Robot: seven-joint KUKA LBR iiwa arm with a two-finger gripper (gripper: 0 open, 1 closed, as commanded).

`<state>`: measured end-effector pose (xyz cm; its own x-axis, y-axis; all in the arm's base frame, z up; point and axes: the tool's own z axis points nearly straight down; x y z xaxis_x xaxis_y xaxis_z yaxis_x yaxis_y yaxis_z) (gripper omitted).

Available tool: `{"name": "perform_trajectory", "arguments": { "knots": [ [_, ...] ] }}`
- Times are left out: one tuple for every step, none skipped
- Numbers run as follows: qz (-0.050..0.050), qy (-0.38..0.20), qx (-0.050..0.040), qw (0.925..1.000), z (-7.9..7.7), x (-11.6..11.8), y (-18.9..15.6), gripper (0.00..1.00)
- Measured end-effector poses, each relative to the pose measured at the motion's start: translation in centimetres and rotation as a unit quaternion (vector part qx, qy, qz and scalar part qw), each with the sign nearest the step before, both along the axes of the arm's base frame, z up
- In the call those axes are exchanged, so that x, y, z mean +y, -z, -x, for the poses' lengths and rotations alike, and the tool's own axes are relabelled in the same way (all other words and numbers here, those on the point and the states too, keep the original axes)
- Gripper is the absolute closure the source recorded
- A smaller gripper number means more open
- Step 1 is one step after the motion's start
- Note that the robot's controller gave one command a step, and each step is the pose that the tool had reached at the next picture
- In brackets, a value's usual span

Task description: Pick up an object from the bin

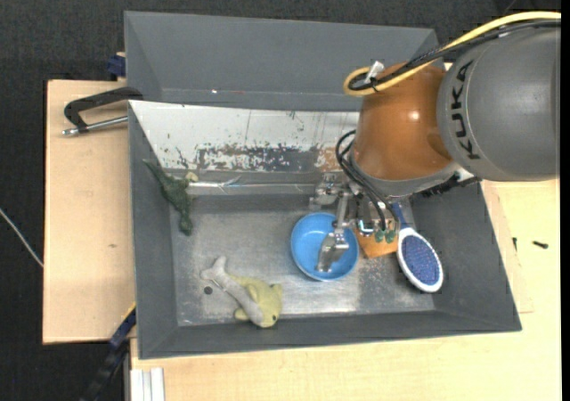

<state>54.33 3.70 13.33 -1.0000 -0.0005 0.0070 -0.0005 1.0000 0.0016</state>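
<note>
My gripper (335, 252) hangs low over the right part of the bin, its tip inside a round blue bowl (313, 246) that sits on the floor there. Just right of the gripper, an orange object (378, 244) lies partly hidden under the wrist. Further right, a blue oval brush with a white rim (419, 260) leans against the right wall.
A grey and yellow plush animal (245, 294) lies near the front wall at the left. A dark green toy lizard (176, 196) rests against the left back corner. The arm's orange cover and cables hang over the bin's back right.
</note>
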Motion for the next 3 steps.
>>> {"name": "perform_trajectory", "arguments": {
  "knots": [
    [0.0, -0.094, -0.0063, 0.9955, -1.6, -0.8, 6.0, 0.0],
    [-0.001, -0.172, -0.0108, 0.985, -0.4, 6.8, -7.6, 0.0],
    [0.001, -0.056, -0.001, 0.9984, 2.5, 1.3, 3.1, 0.0]
  ]
}}
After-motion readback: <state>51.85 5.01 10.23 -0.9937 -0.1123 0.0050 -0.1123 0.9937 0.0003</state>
